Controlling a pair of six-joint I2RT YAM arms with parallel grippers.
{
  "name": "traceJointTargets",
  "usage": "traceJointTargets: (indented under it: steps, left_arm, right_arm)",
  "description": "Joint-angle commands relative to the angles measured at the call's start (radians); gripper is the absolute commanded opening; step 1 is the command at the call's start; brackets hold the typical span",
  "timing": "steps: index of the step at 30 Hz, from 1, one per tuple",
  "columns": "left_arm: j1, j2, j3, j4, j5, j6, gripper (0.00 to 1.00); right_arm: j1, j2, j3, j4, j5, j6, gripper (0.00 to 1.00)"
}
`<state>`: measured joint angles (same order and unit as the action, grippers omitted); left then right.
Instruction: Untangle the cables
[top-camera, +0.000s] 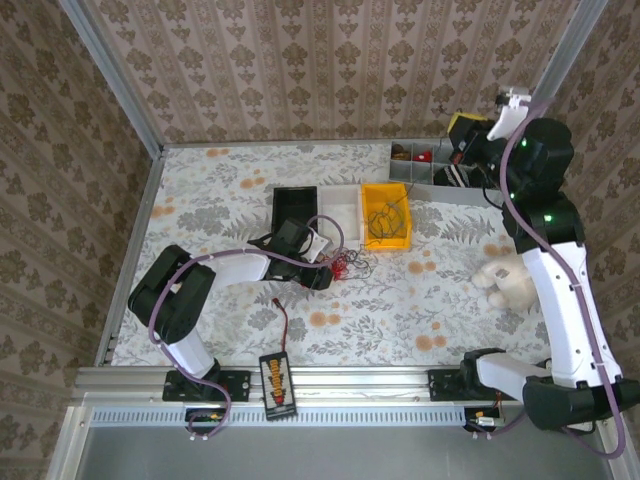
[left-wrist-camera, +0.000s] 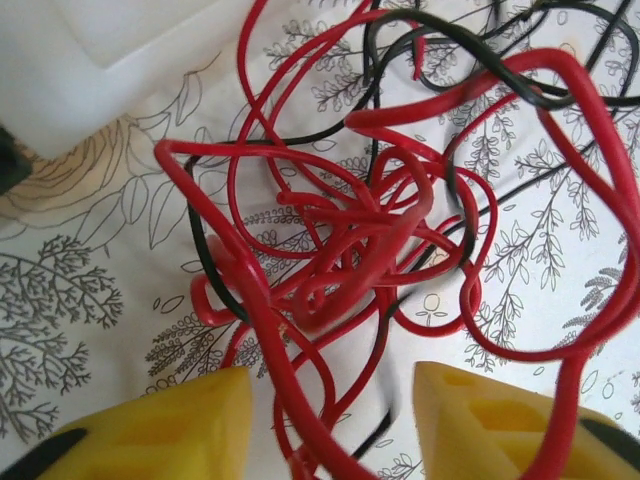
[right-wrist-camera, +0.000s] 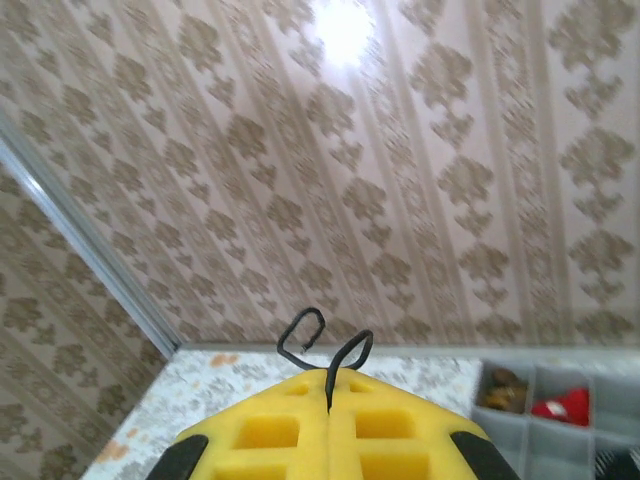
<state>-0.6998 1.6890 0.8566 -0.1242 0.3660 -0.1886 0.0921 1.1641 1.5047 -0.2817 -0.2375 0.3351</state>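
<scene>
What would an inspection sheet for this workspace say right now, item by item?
Surface: floral-cloth table, nothing spilled.
Job's things: cable bundle, red and black wires knotted together, lying on the cloth; one black wire held apart from it.
Clutter: yellow bin with dark wires inside; white bin; black bin; grey compartment tray; beige plush-like object; orange-black device.
Grippers: left tool open, low at the bundle, a red wire between its fingers; right tool shut on the black wire, facing the wall.
Cables: purple arm cables; device lead.
Surroundings: patterned wallpaper.
</scene>
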Motion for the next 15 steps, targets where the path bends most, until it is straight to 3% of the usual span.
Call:
traceJointTargets:
  steps: [1,8,15]
  left_arm:
    - [-0.002,-0.039,-0.019,-0.011,-0.013,0.02,0.49]
    - [0.0,-0.045,-0.025,-0.019,-0.026,0.017,0.49]
    - [0.001,-0.047,-0.058,0.013,-0.07,-0.012,0.48]
  right_arm:
    - [0.042,0.055,0.131,0.084,-0.037,-0.015,0.0]
    - [0.095,0.213,0.39,0.198,0.004,-0.033,0.0]
    - [0.123,0.427,0.685,0.191,-0.016,-0.022,0.0]
